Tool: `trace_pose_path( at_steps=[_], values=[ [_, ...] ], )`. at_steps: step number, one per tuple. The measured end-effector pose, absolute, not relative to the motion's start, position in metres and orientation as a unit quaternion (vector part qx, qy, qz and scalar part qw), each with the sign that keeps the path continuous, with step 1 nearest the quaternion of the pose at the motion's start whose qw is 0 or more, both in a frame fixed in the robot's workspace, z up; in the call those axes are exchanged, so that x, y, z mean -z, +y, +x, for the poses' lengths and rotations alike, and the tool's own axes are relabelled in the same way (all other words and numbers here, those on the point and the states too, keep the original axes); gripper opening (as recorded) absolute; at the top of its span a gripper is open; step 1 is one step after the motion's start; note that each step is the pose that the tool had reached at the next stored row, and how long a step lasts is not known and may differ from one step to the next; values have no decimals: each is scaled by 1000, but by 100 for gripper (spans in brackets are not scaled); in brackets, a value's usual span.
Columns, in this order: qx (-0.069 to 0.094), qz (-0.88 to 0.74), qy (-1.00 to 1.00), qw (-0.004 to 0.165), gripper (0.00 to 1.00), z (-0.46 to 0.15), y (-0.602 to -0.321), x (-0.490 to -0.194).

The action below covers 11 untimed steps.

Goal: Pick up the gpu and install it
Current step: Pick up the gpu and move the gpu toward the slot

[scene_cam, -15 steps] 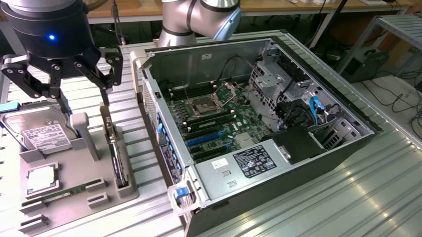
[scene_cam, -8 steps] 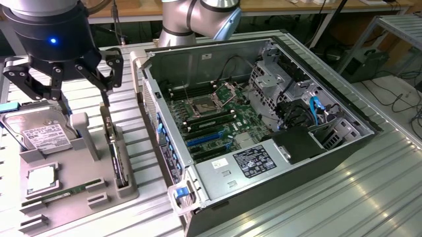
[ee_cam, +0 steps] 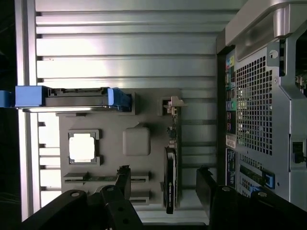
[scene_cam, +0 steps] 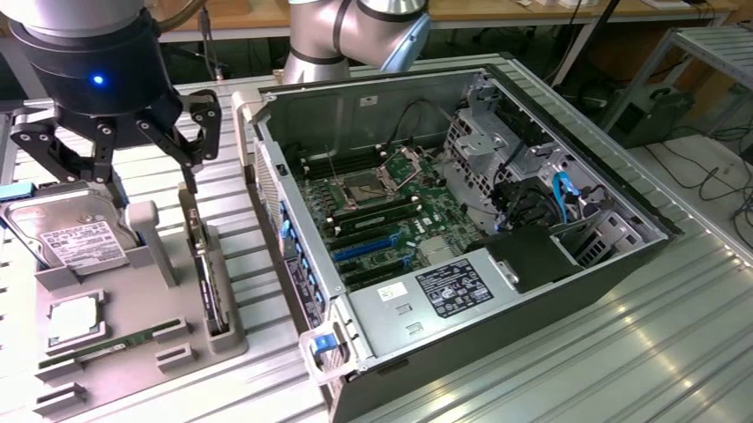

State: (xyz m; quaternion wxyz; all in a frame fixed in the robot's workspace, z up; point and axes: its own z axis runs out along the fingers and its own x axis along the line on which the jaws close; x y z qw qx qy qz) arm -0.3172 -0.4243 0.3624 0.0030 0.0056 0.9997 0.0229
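The gpu stands on its edge in a slot at the side of the grey holder nearest the case. It is a thin green card with a dark cooler, and its pale bracket is at one end. My gripper hangs open above the holder and holds nothing. In the wrist view the gpu lies between my two black fingers, well below them. The open computer case lies on its side on the exterior view's right, with the motherboard and its blue slots exposed.
The holder also carries a silver hard drive with blue end pieces, a processor chip and a long memory stick. The case wall stands close beside the gpu's slot. Ribbed aluminium table surrounds everything.
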Motion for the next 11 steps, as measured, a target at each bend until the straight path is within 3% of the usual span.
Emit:
trace_pose_path(
  at_steps=[11],
  values=[
    [-23, 6, 1000, 4, 66, -317, -424, -354]
  ],
)
